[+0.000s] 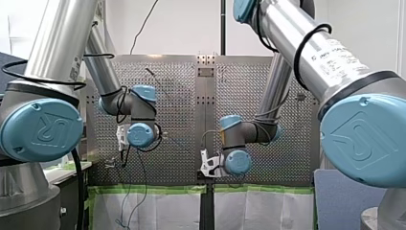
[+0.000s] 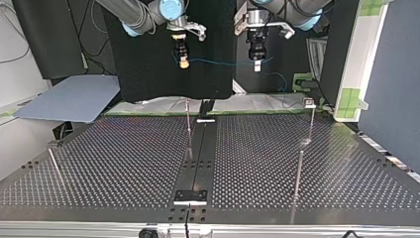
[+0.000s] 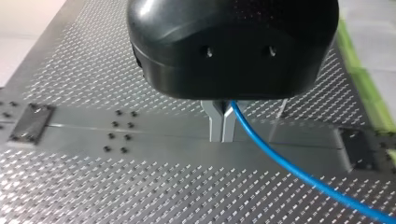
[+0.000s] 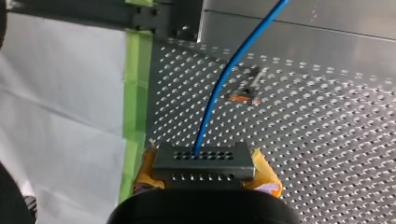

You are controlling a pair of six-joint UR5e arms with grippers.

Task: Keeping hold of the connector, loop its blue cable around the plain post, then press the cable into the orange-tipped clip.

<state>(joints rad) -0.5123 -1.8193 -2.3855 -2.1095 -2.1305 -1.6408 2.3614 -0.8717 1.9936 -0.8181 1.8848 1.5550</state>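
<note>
Right hand [image 4: 205, 175], fingers wide apart, holds connector [image 4: 204, 158], left hand [image 3: 222, 126] pinches shut on blue cable [image 3: 280, 161] strung between them; orange-tipped clip [image 4: 242, 97] lies on table [image 4: 327, 140] beyond the connector, just beside the cable.

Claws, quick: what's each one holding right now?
Left claw: shut on the blue cable.
Right claw: holding the connector.

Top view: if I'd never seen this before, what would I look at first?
Probably the blue cable stretched in the air between my two grippers, above the perforated table. My right gripper, at the view's left, holds the connector between yellow pads; my left gripper, at the view's right, pinches the cable. Thin metal posts stand on the table below.
</note>
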